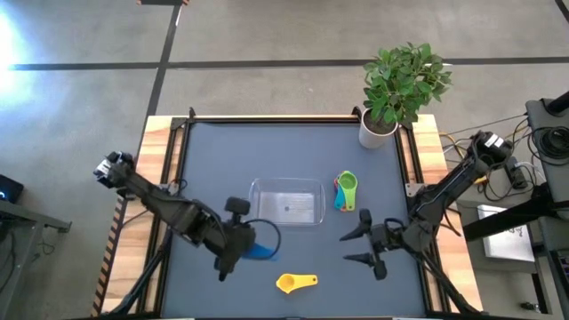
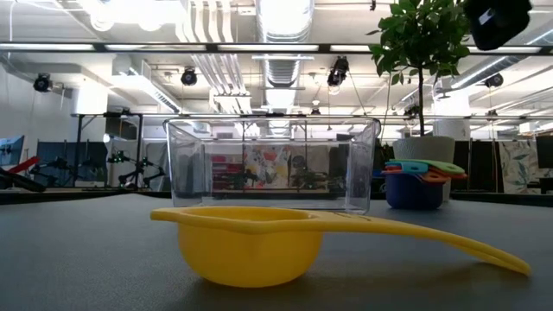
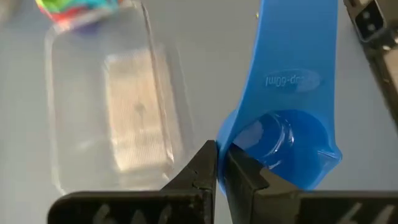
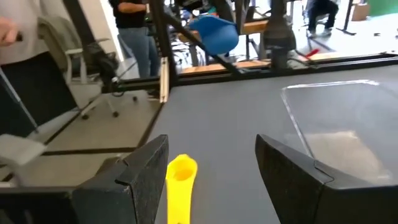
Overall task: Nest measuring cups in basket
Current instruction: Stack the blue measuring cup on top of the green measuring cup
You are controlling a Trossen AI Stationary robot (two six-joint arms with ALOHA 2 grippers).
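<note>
My left gripper (image 1: pixel 238 245) is near the table's near edge, left of centre, shut on the blue measuring cup (image 3: pixel 283 134). The right wrist view shows that blue cup (image 4: pixel 214 32) up in the air. A yellow cup (image 1: pixel 296 283) sits on its bowl on the table near the front edge, handle pointing right. Several other cups (image 1: pixel 345 191) sit nested in a stack just right of the clear basket (image 1: pixel 286 201), which stands mid-table. My right gripper (image 1: pixel 363 246) is open, high over the table right of the yellow cup (image 4: pixel 180 180), touching nothing. My left gripper pinches the blue cup's bowl wall at the rim (image 3: pixel 222 138), on the side away from the handle. The thin wall runs into the gap between the two shut fingers (image 3: pixel 202 168). The cup is lifted clear, and its handle (image 3: pixel 298 43) points away from the gripper.
A white plant pot (image 1: pixel 377 133) with a green plant stands at the table's far right corner. Wooden rails run along the left and right sides of the table. Bare grey mat lies between the basket and the yellow cup. People and chairs show beyond the table in the right wrist view.
</note>
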